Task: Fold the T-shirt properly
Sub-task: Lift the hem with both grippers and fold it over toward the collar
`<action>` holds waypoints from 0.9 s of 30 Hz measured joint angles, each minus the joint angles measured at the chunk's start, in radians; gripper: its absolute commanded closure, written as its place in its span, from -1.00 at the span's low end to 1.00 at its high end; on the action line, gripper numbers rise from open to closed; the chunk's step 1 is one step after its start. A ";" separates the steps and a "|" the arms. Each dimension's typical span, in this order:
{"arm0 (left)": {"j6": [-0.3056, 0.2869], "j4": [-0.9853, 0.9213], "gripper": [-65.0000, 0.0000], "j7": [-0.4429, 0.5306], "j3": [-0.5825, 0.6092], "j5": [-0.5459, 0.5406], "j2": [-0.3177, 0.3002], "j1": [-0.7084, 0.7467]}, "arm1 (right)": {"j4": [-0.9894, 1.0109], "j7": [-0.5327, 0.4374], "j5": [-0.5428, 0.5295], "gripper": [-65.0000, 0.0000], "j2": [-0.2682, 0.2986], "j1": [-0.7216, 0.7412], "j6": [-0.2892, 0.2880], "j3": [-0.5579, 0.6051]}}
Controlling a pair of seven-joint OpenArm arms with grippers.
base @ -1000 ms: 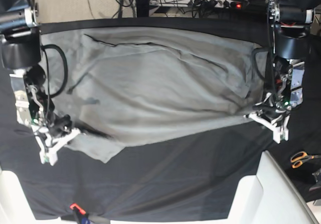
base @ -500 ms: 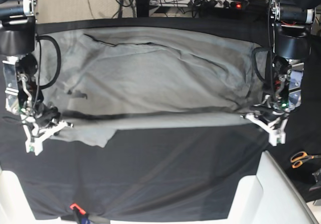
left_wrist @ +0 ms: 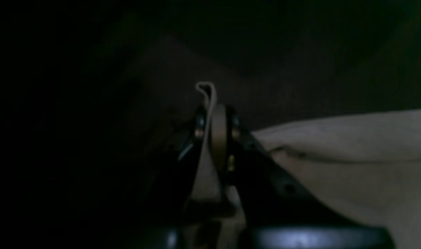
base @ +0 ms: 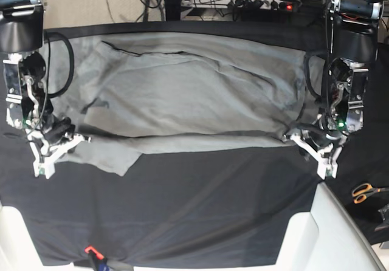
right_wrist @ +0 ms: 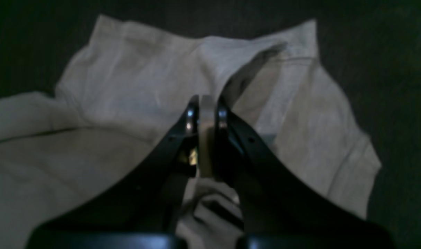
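The light-grey T-shirt (base: 194,89) lies spread across the black table cloth (base: 200,204), its near edge drawn into a nearly straight line between the two grippers. My left gripper (base: 294,137), on the right of the base view, is shut on that edge's right end. In the left wrist view a thin fold of T-shirt (left_wrist: 352,145) sticks up between the shut fingers of the left gripper (left_wrist: 214,112). My right gripper (base: 74,140) is shut on the left end, near a sleeve. The right wrist view has the right gripper (right_wrist: 205,103) pinching rumpled T-shirt (right_wrist: 127,86).
Orange-handled scissors (base: 364,192) lie at the right edge. White raised blocks stand at the near left (base: 15,234) and near right (base: 340,228). A small red-tipped tool (base: 91,251) sits at the front edge. Cables and a power strip (base: 267,3) run behind the table.
The sagging near edge has been pulled taut and straight. My right gripper moved outward and toward the far side with the cloth; my left gripper shifted slightly inward, still gripping.
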State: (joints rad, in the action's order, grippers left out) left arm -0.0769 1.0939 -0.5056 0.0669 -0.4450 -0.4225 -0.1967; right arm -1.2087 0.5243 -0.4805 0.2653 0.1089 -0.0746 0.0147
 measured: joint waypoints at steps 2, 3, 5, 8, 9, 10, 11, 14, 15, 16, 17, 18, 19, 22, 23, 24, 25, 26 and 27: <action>0.000 0.003 1.00 0.002 0.000 0.001 -0.010 0.005 | -0.041 0.001 -0.002 1.00 0.000 -0.026 0.012 0.000; 0.000 0.003 1.00 0.002 0.000 0.001 -0.013 0.013 | -0.061 0.006 -0.005 1.00 0.000 -0.039 0.036 0.000; 0.001 0.003 1.00 -0.002 0.000 0.008 -0.013 0.027 | -0.087 0.040 -0.005 1.00 0.000 -0.055 0.072 0.000; 0.000 0.008 1.00 0.000 0.000 0.007 -0.011 0.046 | -0.130 0.045 -0.006 1.00 -0.001 -0.088 0.075 0.000; 0.000 0.013 1.00 -0.001 0.000 0.006 -0.011 0.051 | -0.139 0.045 -0.006 1.00 -0.003 -0.098 0.075 0.000; 0.000 0.018 1.00 0.000 0.000 0.008 -0.011 0.054 | -0.148 0.045 -0.005 1.00 -0.003 -0.110 0.074 0.000; 0.000 0.021 1.00 0.002 0.000 0.008 -0.013 0.059 | -0.157 0.046 -0.008 1.00 -0.004 -0.122 0.075 0.000; 0.000 0.021 1.00 0.000 0.002 0.008 -0.019 0.071 | -0.184 0.053 -0.009 1.00 -0.007 -0.153 0.074 -0.011; -0.002 0.021 1.00 0.000 0.012 0.002 -0.029 0.075 | -0.198 0.052 -0.010 1.00 -0.014 -0.166 0.070 -0.031; -0.002 0.021 1.00 -0.001 0.013 0.000 -0.035 0.076 | -0.209 0.052 -0.009 1.00 -0.025 -0.181 0.073 -0.061; -0.002 0.021 1.00 0.000 0.013 0.004 -0.041 0.079 | -0.219 0.053 -0.007 1.00 -0.032 -0.195 0.078 -0.081; -0.002 0.022 1.00 -0.001 0.013 0.004 -0.047 0.082 | -0.228 0.063 -0.007 1.00 -0.035 -0.206 0.077 -0.095; -0.002 0.022 1.00 0.000 0.013 0.001 -0.052 0.084 | -0.236 0.092 -0.009 1.00 -0.038 -0.216 0.074 -0.105; -0.018 0.063 1.00 -0.001 0.008 0.008 -0.059 0.106 | -0.271 0.103 -0.006 1.00 -0.039 -0.242 0.075 -0.110; -0.032 0.082 1.00 -0.001 0.005 0.007 -0.060 0.117 | -0.285 0.105 -0.006 1.00 -0.039 -0.246 0.075 -0.111; -0.032 0.099 1.00 0.000 0.005 0.005 -0.060 0.128 | -0.301 0.104 -0.008 1.00 -0.039 -0.252 0.075 -0.111; -0.032 0.105 1.00 -0.008 0.005 0.005 -0.060 0.134 | -0.316 0.101 -0.009 1.00 -0.039 -0.256 0.074 -0.111; -0.032 0.108 1.00 -0.029 0.008 0.005 -0.060 0.136 | -0.328 0.101 -0.008 1.00 -0.039 -0.261 0.075 -0.111; -0.032 0.109 1.00 -0.034 0.013 0.005 -0.061 0.136 | -0.336 0.100 -0.008 1.00 -0.039 -0.266 0.075 -0.111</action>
State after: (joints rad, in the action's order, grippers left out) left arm -0.1089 1.2030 -0.5392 0.0799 -0.4404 -0.4831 -0.0608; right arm -1.5444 0.6247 -0.4889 0.2260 -0.1574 0.0006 -0.0963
